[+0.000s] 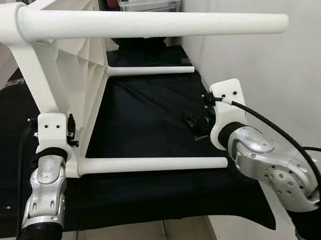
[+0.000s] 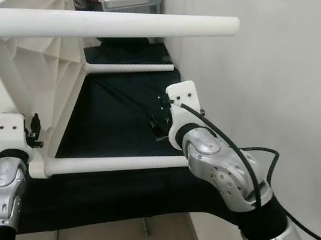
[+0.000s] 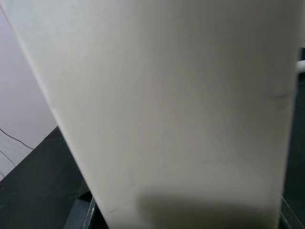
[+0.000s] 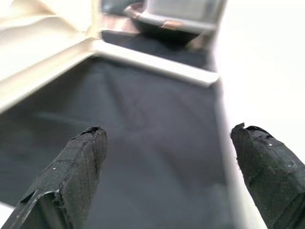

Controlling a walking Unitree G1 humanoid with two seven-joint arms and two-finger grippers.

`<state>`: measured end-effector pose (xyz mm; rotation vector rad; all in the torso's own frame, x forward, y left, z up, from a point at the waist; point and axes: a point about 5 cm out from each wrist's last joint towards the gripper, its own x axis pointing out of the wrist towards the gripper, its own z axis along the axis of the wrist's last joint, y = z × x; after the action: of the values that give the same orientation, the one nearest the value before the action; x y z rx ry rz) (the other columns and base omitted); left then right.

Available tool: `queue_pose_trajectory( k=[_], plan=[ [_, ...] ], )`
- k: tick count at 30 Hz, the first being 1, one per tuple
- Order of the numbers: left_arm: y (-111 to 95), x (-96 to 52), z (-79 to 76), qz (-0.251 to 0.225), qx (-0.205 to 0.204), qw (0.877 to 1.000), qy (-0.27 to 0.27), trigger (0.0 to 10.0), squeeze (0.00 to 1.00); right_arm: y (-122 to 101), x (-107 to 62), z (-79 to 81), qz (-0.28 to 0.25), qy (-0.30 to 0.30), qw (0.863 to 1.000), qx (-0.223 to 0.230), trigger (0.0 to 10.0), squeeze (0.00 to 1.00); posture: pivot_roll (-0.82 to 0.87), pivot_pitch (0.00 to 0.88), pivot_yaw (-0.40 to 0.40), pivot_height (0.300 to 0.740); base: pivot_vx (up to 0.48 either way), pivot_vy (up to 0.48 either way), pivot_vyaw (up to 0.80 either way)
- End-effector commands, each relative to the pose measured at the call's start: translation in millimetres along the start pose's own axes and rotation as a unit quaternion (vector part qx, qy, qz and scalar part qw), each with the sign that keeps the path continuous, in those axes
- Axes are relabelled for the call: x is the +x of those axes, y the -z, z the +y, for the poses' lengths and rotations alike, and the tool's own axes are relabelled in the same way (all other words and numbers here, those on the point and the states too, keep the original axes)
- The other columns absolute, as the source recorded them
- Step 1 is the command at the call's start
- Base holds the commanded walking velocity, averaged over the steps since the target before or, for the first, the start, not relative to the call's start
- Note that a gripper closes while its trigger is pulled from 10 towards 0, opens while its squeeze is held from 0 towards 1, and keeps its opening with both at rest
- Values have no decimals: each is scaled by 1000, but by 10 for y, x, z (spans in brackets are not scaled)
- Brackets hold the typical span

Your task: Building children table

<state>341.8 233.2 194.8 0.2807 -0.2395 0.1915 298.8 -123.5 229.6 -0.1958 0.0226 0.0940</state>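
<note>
Item: children's table [image 1: 74,66], white moulded plastic, lying on its side at the left of a black-draped surface [image 1: 148,116], its ribbed underside facing right and its four tapered legs pointing right, toward the wall [image 1: 273,67]. Long axis of each leg runs left to right; the tabletop panel stands on edge, running near to far. Upper near leg [image 1: 153,27] juts out high over the cloth; lower near leg [image 1: 149,163] lies along the near edge of the surface; lower far leg [image 1: 150,69] rests on the cloth farther back. Handling, by judgement: light, rigid, hollow, smooth and rather slippery; it would tip or roll if pushed high up. Best hold likely at a leg near its socket, or at the tabletop rim. Left gripper [image 1: 72,130] sits against the near lower corner of the tabletop; its jaws are too hidden to tell whether they clasp anything. Right gripper [image 4: 169,176] hovers over bare cloth near the lower near leg's tip, jaws spread wide, holding nothing. Clear storage bin [image 1: 149,2] at far end.
</note>
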Motion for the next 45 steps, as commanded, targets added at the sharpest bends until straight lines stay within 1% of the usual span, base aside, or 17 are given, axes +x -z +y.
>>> queue_pose_trajectory(
  k=[1, 7, 8, 10, 11, 12, 13, 14, 26, 31, 32, 33, 34, 36, 38, 42, 45],
  plan=[
    [53, -58, 16, 7, 37, 999, -5, 10000, 0, 90, 8, 19, -9, 9, 999, -44, 10000, 0, 19, 0, -88, 740, 0, 0, 0],
    [83, -90, 10, 10, 35, 999, -5, 10000, 0, 197, -7, 38, -2, 9, 998, -66, 10000, 0, 20, 0, -80, 740, 0, 0, 0],
    [84, -93, 13, 9, 32, 999, -4, 10000, 243, 225, -18, 29, -3, 11, 998, -65, 10000, 0, 18, 0, -78, 740, 0, 0, 0],
    [83, -95, 15, 8, 31, 999, -4, 10000, 243, 243, -25, 24, -4, 12, 998, -65, 10000, 0, 18, 0, -78, 740, 0, 0, 0],
    [83, -96, 16, 7, 30, 1000, -4, 10000, 1000, 254, -28, 20, -5, 12, 998, -65, 10000, 43, 18, 0, -78, 740, 0, 0, 0],
    [76, -101, 20, 4, 15, 1000, 1, 10000, 1000, 272, -23, 9, -8, 16, 997, -69, 10000, 133, 16, 0, -72, 740, 0, 0, 0],
    [76, -101, 20, 4, 15, 1000, 1, 10000, 1000, 272, -23, 9, -8, 16, 997, -69, 10000, 133, 16, 0, -72, 740, 0, 0, 0],
    [67, -104, 31, 0, 3, 1000, 2, 10000, 1000, 284, -15, -6, -10, 22, 997, -71, 10000, 176, 16, 0, -71, 740, 0, 0, 0],
    [-41, -157, 61, -27, 0, 1000, -9, 10000, 1000, 299, 2, -76, -32, 51, 993, -101, 10000, 173, 23, 0, -77, 740, 0, 0, 0],
    [-78, -281, -64, -37, -12, 999, 13, 10000, 1000, 317, -66, -165, -55, 92, 984, -141, 10000, 161, 19, 0, -74, 740, 0, 0, 0],
    [-83, -338, -112, -39, -18, 999, 23, 10000, 39, 341, -89, -184, -57, 98, 982, -148, 10000, 157, 19, 0, -75, 740, 0, 0, 0],
    [-83, -338, -112, -39, -18, 999, 23, 10000, 39, 341, -89, -184, -57, 98, 982, -148, 10000, 157, 19, 0, -75, 740, 0, 0, 0],
    [-72, -449, -188, -39, -27, 998, 40, 10000, 0, 400, -129, -201, -54, 102, 981, -153, 10000, 141, 22, 0, -77, 740, 0, 0, 0],
    [-53, -527, -234, -33, -37, 997, 51, 10000, 0, 460, -154, -198, -47, 99, 982, -156, 10000, 129, 25, 0, -80, 740, 0, 0, 0],
    [-44, -555, -249, -30, -41, 997, 54, 10000, 0, 487, -164, -194, -43, 96, 982, -158, 10000, 129, 25, 0, -80, 740, 0, 0, 0],
    [-68, -715, -322, -27, -61, 995, 71, 10000, 0, 543, -187, -162, -38, 93, 985, -138, 10000, 102, 36, 0, -88, 740, 0, 0, 0],
    [-108, -774, -332, -29, -64, 995, 76, 10000, 0, 539, -185, -165, -40, 98, 986, -128, 10000, 106, 42, 0, -89, 740, 0, 0, 0]
  ],
)
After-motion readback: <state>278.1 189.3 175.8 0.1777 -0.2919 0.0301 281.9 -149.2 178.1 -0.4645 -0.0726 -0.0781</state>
